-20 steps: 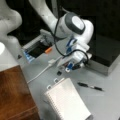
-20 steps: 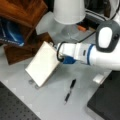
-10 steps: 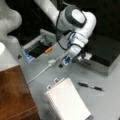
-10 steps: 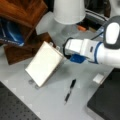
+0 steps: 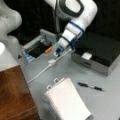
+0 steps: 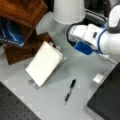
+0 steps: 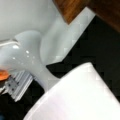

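In a front view my gripper (image 5: 59, 51), with blue fingertips, hangs from the white arm over the grey table, beside a small orange piece (image 5: 48, 50) at the edge of a grey open box (image 5: 35, 45). A white cable (image 5: 51, 62) runs under it across the table. In both front views a white spiral notebook (image 5: 67, 101) (image 6: 45, 63) lies flat, well apart from the gripper (image 6: 83, 47). A black pen (image 5: 90, 86) (image 6: 69, 91) lies beside it. In the wrist view the orange piece (image 7: 3, 74) shows at the left edge; no fingers show there.
A black-topped metal case (image 5: 100, 53) (image 6: 107, 98) stands to the right, with a small white block (image 6: 98, 78) next to it. Wooden boards (image 5: 15, 96) (image 6: 22, 12) lie near the notebook. A white lampshade stands at a front view's top.
The gripper has moved away from the notebook, up and left in a front view, toward the grey open box. Notebook and pen have stayed put.
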Tool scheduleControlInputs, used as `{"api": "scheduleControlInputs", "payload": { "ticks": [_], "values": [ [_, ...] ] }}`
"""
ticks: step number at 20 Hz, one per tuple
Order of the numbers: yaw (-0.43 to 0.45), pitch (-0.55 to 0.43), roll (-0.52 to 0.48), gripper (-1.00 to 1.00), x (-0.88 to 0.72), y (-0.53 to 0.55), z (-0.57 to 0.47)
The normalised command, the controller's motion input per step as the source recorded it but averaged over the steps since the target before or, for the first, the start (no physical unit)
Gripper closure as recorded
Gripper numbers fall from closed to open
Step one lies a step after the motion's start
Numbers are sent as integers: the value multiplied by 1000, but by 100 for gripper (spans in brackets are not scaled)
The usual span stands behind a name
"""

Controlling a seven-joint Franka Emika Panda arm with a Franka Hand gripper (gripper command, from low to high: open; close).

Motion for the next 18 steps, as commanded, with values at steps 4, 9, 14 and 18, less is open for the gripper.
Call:
{"api": "scheduleControlInputs", "payload": {
  "ticks": [4, 9, 14, 18],
  "values": [
    [-390, -164, 298, -100, -401, 227, -81],
    [-277, -231, 327, -100, -498, 126, -106],
    [-156, -336, 352, -100, -642, -6, -49],
    [-78, -425, 371, -100, -712, -98, -18]
  ]
}}
